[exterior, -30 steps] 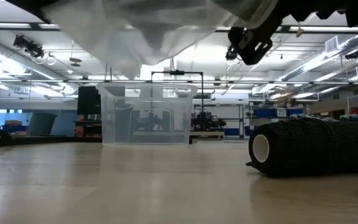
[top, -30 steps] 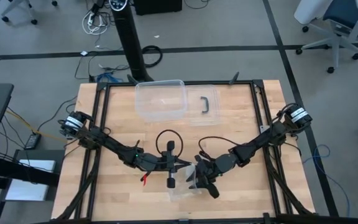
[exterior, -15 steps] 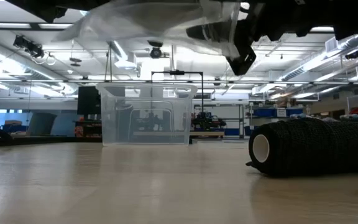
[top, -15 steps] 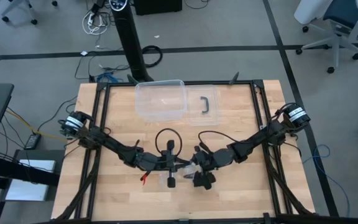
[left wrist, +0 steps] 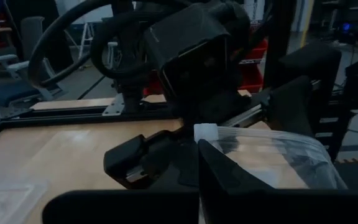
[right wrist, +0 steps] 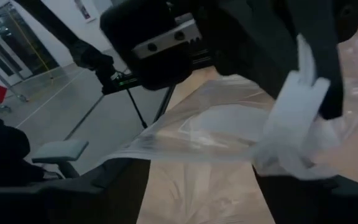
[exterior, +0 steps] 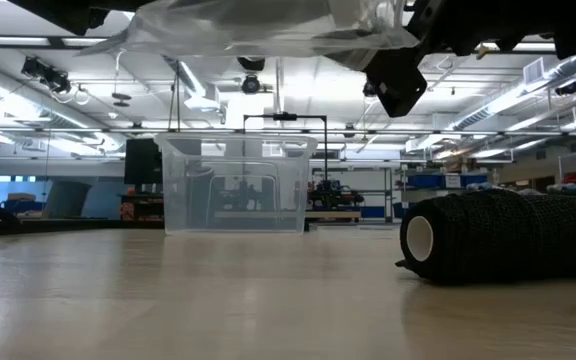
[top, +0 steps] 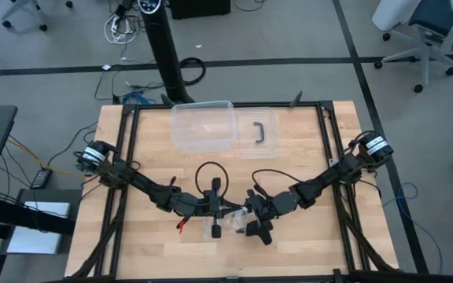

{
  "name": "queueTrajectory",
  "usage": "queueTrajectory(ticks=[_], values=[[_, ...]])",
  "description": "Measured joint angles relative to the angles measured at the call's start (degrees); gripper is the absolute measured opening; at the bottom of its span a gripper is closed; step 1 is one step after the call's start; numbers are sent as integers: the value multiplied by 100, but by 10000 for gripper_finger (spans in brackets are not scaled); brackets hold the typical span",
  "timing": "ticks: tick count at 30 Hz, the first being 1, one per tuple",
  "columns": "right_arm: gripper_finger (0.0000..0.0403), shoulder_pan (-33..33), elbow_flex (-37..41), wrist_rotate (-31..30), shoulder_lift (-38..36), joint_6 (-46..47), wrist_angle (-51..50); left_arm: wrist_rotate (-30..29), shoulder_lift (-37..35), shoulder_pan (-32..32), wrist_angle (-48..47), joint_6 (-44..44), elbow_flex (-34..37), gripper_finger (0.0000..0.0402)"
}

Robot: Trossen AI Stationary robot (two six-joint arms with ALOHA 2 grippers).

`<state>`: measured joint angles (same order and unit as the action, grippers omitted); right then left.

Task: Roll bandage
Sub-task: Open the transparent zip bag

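Observation:
The bandage [exterior: 498,235] is a black roll lying on its side on the wooden table, close to the low camera, with no gripper on it. Above the table's near middle, my left gripper [top: 219,211] is shut on a crinkly clear plastic bag [top: 230,222], which hangs in the air [exterior: 268,25]. My right gripper [top: 249,225] faces it from the right with its fingers open. The bag [right wrist: 216,130] reaches in between those open fingers, and I cannot tell whether they touch it. My left gripper pinches the bag's thick white top strip [right wrist: 297,99] between its two fingers, at one end of the strip [left wrist: 207,132]. The fingers lie about level and come from the table's left. The bag is lifted clear of the table and spreads out slack toward my right gripper.
A clear plastic box [top: 203,126] stands at the table's far middle, also seen in the low view [exterior: 233,185]. Its lid with a black handle [top: 259,132] lies just to its right. A small red thing [top: 183,226] is attached to my left arm near the gripper.
The bag hung low toward the near edge a second ago. It has been drawn up and now lies flatter and more gathered between the two grippers. My right gripper has shifted a little toward my left gripper.

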<state>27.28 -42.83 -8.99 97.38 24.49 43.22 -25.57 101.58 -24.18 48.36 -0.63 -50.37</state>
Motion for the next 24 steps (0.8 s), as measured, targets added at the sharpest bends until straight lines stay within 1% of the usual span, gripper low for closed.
queueTrajectory(ticks=[5, 7, 13, 18, 24], values=[[277, 14, 0, 20, 0, -27, -85, 73, 0, -68, -26, 44, 13, 0], [277, 35, -2, 20, 0, -85, -143, 67, 0, -114, 135, -44, 101, 0], [287, 150, -2, 128, -128, -280, -434, 130, 0, -192, 1201, -65, 711, 0], [297, 170, -5, 85, -288, -382, -739, 602, 7, -186, 2070, -66, 1172, 0], [296, -16, -9, 327, -293, -382, -869, 613, 7, -183, 1938, -45, 1215, 0]])
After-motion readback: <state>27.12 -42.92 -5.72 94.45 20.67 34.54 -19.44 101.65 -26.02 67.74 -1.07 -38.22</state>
